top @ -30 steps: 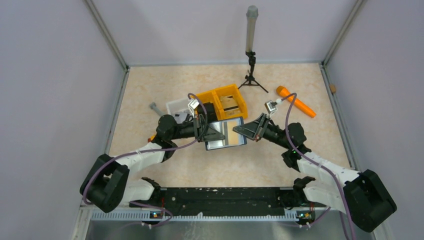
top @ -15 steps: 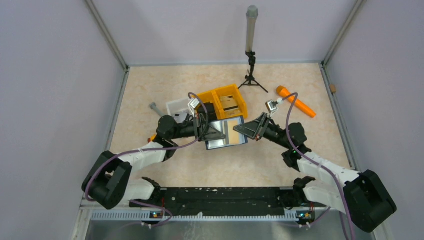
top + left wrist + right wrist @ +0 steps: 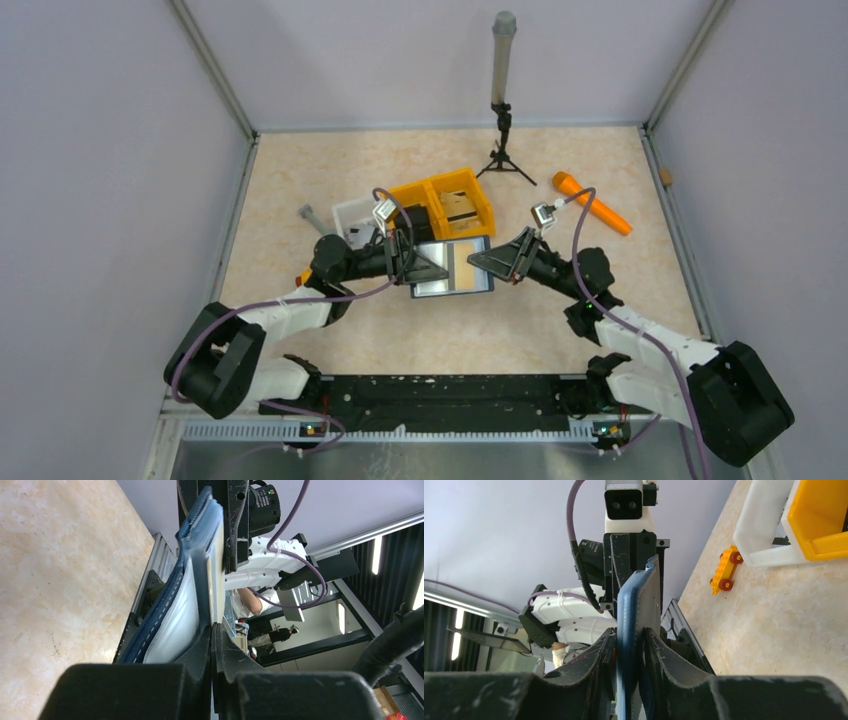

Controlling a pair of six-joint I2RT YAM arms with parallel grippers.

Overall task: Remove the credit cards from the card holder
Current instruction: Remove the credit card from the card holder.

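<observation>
You have the opened card holder [image 3: 452, 282] at mid-table. The left gripper [image 3: 420, 268] is pinched shut near its middle, at the tan card's edge. The right gripper [image 3: 484, 263] narrowly straddles its 3 o'clock edge, and you cannot tell whether it grips. Next, pinch the tan credit card [image 3: 463, 262] and slide it out.

Left arm [image 3: 290, 310]: angled inward, left gripper [image 3: 420, 265] shut at tan card's edge on flat navy-blue card holder [image 3: 437, 272]. Right arm [image 3: 640, 330]: mirrored, right gripper [image 3: 487, 262] slightly parted astride holder's right edge.

The card holder [image 3: 440, 283] is just before the bin [image 3: 420, 190], near mid-table.
</observation>
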